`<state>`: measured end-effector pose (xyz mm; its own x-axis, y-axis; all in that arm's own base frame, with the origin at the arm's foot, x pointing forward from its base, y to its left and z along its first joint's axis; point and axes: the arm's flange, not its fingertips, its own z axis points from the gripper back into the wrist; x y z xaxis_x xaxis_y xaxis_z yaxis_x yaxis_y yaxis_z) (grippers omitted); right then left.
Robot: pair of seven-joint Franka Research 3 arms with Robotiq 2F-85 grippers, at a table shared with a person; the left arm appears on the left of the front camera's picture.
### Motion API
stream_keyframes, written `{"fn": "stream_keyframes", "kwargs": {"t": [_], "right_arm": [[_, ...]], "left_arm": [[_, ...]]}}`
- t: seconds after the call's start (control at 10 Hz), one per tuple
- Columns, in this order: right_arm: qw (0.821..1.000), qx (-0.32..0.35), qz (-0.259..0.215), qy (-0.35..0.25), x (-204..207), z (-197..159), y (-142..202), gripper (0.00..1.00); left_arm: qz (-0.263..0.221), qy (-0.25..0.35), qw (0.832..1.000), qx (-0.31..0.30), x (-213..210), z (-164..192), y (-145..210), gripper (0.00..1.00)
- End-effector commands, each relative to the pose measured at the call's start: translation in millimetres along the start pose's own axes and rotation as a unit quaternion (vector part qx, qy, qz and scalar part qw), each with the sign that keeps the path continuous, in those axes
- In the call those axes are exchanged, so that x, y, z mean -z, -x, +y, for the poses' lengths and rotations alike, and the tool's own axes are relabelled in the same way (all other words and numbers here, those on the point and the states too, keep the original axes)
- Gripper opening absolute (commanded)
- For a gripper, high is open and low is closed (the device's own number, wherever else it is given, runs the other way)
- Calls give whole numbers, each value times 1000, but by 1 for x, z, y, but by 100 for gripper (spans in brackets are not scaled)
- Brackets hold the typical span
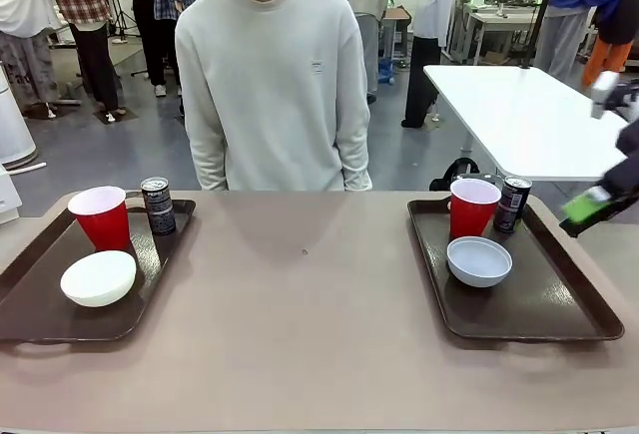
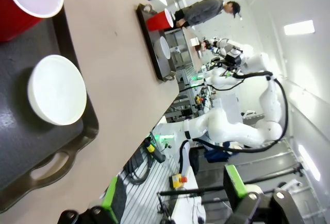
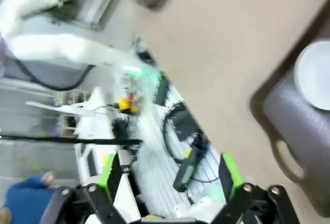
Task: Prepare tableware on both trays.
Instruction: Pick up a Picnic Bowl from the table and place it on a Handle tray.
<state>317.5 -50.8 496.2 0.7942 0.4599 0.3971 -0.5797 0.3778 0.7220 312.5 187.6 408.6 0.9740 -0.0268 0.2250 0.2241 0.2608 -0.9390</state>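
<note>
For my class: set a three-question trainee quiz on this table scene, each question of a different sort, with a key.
1. True or false: the cream-white bowl lies on the left tray.
2. What stands beside the red cup on the right tray? A) a black can B) a fork C) a jug
3. Fill in: the right gripper is ___.

Key: 1 true; 2 A, the black can; 3 open.

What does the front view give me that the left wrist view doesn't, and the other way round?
Front view alone: the black can on the right tray, and the person standing behind the table. Left wrist alone: the left gripper, open and empty, off the table's edge. Both: the cream-white bowl and a red cup on the left tray.
</note>
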Motion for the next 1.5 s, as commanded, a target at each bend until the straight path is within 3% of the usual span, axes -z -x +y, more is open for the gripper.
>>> {"fn": "stream_keyframes", "kwargs": {"t": [0.0,0.1,0.5,0.6,1.4], "right_arm": [[954,26,-36,-295,-15,-41,7,97],[947,80,-77,-303,-13,-54,15,97],[934,192,-94,-286,-1,-58,23,97],[940,106,-84,-314,7,-74,35,97],[940,106,-84,-314,7,-74,35,97]], "left_arm": [[2,4,1000,12,-2,0,2,100],[2,4,1000,12,-2,0,2,100],[2,4,1000,12,-2,0,2,100],[2,4,1000,12,-2,0,2,100],[2,4,1000,12,-2,0,2,100]]}}
